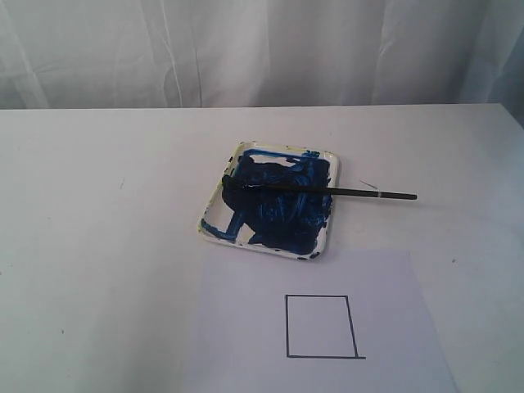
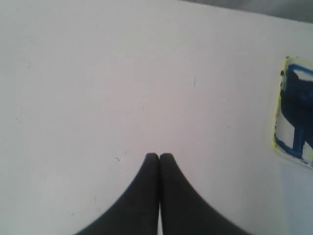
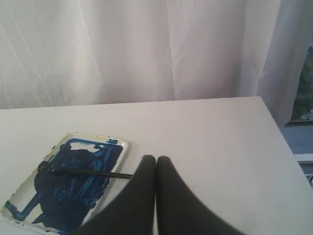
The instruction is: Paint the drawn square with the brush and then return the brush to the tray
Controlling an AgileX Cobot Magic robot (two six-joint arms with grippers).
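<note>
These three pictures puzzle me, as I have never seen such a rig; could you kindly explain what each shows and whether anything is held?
It is a two-armed robot. One picture comes from a camera off the arms; the other two sit on the wrists, looking past each black pincer. The left pincer and right pincer are both shut and hold nothing. On the white table lies a white square tray smeared with dark blue paint. A long thin black paintbrush rests across it, handle sticking out over the rim. Nearer the camera, a white paper sheet bears a drawn square outline, still blank.

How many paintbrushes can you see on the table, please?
1. The brush lies across the tray, its tip in the blue paint and its handle sticking out over the tray's right rim onto the table. None appears hidden.
</note>
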